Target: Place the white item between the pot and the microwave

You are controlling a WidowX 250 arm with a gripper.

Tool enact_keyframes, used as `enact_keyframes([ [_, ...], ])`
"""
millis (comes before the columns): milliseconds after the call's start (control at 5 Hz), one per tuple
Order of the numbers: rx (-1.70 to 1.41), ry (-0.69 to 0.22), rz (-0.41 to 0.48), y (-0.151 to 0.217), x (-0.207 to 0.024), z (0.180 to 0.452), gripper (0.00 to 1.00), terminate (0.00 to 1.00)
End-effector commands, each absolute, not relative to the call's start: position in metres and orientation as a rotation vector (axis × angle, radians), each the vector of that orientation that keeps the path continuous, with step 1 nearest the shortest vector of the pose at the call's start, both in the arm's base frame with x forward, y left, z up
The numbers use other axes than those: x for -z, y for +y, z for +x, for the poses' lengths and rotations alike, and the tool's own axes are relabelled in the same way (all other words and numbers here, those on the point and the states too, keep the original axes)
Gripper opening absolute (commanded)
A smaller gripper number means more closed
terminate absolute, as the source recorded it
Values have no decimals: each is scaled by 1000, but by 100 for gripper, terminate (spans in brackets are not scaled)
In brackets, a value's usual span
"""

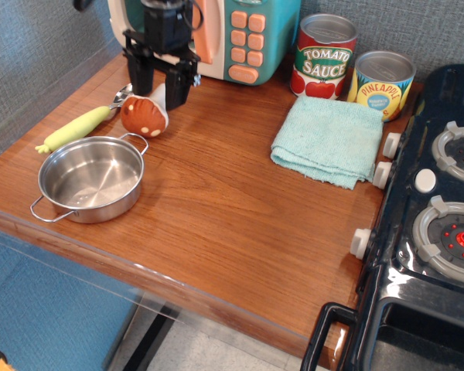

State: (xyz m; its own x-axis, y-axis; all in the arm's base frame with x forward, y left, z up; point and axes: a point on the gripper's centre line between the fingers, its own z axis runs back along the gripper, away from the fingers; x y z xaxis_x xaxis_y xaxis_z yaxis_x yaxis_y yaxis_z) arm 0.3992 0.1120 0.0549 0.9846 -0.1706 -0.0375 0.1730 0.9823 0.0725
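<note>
The white item is a toy mushroom (145, 115) with a brown-orange spotted cap and a white stem. It lies on its side on the wooden table, just behind the steel pot (90, 178) and in front of the teal and cream microwave (248, 31). Its stem points up and back toward the gripper. My gripper (159, 80) is open just above and behind the mushroom, with one black finger on each side of the stem end. It does not grip the mushroom.
A spoon with a yellow-green handle lies left of the mushroom, behind the pot. A light-blue cloth (328, 140) lies to the right, with a tomato sauce can (323, 56) and a pineapple can (380, 83) behind it. A black toy stove (433, 232) fills the right side.
</note>
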Motion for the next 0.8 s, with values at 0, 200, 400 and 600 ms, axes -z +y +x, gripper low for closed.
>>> enact_keyframes([
  [0, 203, -92, 131, 110, -95, 396, 100, 0],
  [200, 203, -92, 131, 110, -95, 396, 100, 0],
  [400, 203, -92, 131, 110, -95, 396, 100, 0],
  [600, 203, -92, 131, 110, -95, 396, 100, 100],
])
